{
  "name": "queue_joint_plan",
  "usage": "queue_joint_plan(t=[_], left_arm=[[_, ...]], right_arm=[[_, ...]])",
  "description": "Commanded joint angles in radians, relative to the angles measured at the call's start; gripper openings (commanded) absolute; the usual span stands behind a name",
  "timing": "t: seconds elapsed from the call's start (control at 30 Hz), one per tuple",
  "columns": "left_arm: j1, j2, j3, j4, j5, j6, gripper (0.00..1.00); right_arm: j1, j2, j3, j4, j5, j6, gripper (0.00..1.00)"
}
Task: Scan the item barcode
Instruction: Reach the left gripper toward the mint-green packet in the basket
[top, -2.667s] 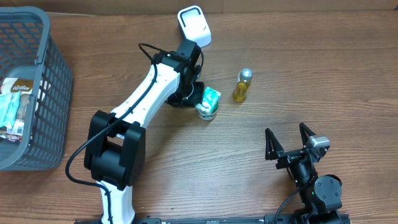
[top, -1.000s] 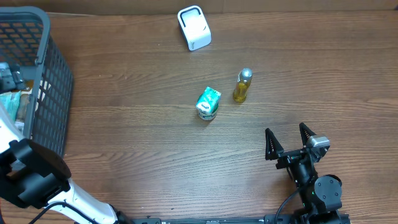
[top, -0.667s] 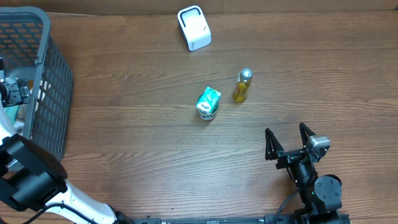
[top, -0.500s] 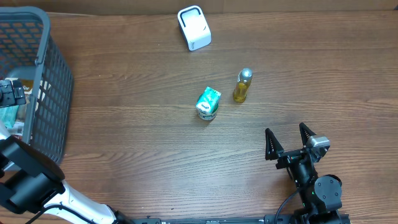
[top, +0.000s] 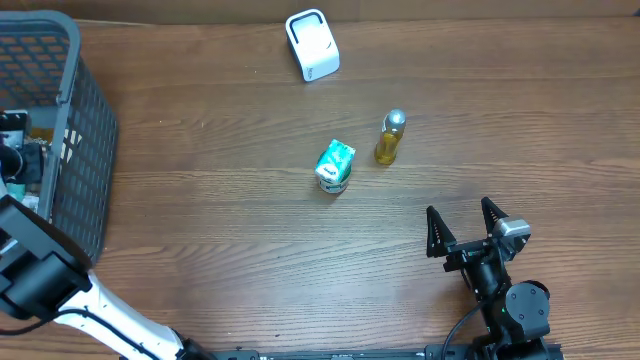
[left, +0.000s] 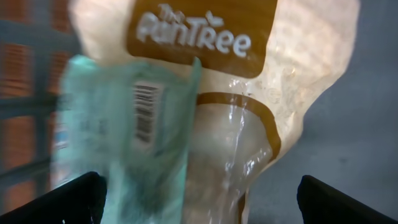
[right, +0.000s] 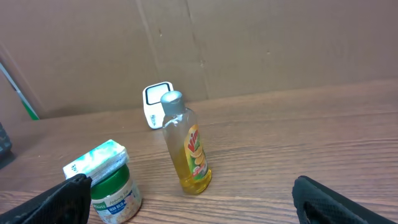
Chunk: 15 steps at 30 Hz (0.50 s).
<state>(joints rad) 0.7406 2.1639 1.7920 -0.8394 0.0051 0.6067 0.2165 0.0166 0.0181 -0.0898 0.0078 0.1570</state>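
Observation:
My left gripper (top: 12, 150) hangs inside the grey basket (top: 88, 140) at the far left. Its jaws stand open with nothing between them. In the left wrist view this gripper (left: 208, 208) is just above a pale teal packet (left: 118, 137) with a printed barcode (left: 144, 111). The packet lies on a cream and brown PanTree bag (left: 261, 93). The white scanner (top: 312, 44) stands at the table's far edge, also seen as the scanner (right: 155, 102) from the right wrist. My right gripper (top: 465, 228) rests open near the front right.
Mid-table stand a yellow bottle (top: 391, 138) and a green-lidded jar (top: 333, 178) with a teal packet (top: 337, 158) on top. From the right wrist, the bottle (right: 186, 149) and the jar (right: 115, 196) are ahead of the gripper (right: 199, 208). Brown cardboard backs the table.
The left arm has swung from beside the jar over to the basket. In the last second its gripper has kept moving there. The right arm has not moved.

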Motion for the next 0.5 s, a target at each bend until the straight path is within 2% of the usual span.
queue_joint_plan(t=[0.0,0.2,0.23,0.27,0.33,0.37,0.47], left_arm=[[0.007,0.053,-0.006,0.002,0.010,0.030,1.00],[0.007,0.077,-0.006,0.002,-0.022,0.029,1.00],[0.007,0.077,-0.006,0.002,-0.023,0.029,0.90],[0.007,0.077,-0.006,0.002,-0.022,0.029,0.84],[0.007,0.077,-0.006,-0.002,-0.022,0.029,0.77],[0.007,0.077,-0.006,-0.001,-0.020,0.024,0.78],[0.002,0.077,-0.006,-0.001,-0.013,0.022,1.00]], right_arm=[[-0.002,-0.005,-0.010,0.006,0.008,0.003,1.00],[-0.002,-0.005,-0.010,0.006,0.008,0.003,1.00],[-0.002,-0.005,-0.010,0.006,0.008,0.003,1.00],[-0.002,-0.005,-0.010,0.006,0.008,0.003,1.00],[-0.002,-0.005,-0.010,0.006,0.008,0.003,1.00],[-0.002,-0.005,-0.010,0.006,0.008,0.003,1.00],[-0.002,-0.005,-0.010,0.006,0.008,0.003,1.00]])
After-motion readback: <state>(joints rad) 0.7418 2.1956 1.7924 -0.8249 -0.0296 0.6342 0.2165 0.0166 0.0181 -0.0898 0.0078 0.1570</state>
